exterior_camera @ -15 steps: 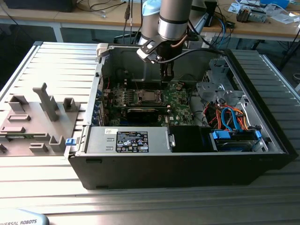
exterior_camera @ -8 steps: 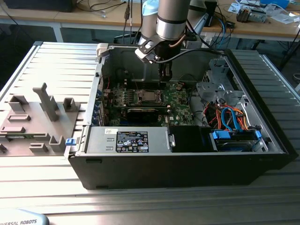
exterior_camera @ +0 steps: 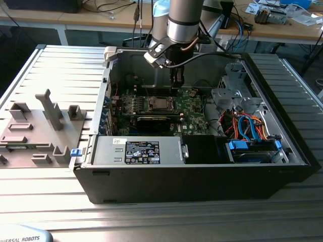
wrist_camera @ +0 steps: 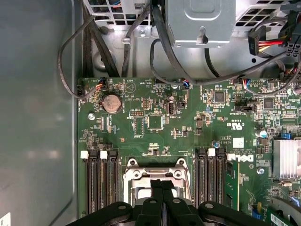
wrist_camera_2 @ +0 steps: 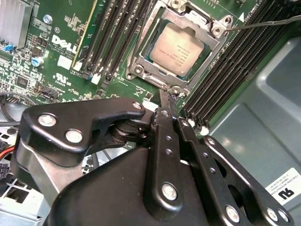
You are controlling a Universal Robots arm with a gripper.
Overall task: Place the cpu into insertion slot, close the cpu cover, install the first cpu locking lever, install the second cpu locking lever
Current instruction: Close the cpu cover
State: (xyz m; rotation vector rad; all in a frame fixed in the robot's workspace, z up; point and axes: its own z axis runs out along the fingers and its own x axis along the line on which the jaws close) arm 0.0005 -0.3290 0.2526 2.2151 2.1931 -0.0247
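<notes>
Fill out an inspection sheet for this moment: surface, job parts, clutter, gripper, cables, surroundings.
Surface: slatted metal table bearing an open computer case.
Job's things: cpu sits in the insertion slot; cpu cover lies flat around it.
Clutter: grey fixture tray on the exterior view's left.
Grippers: gripper shut, tips at the socket's edge.
Cables: blue and orange cables inside the case.
Surroundings: wooden benches behind.

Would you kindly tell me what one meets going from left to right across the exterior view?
Grey fixture plate → blue latch on the case corner → cpu → blue and orange cables.
</notes>
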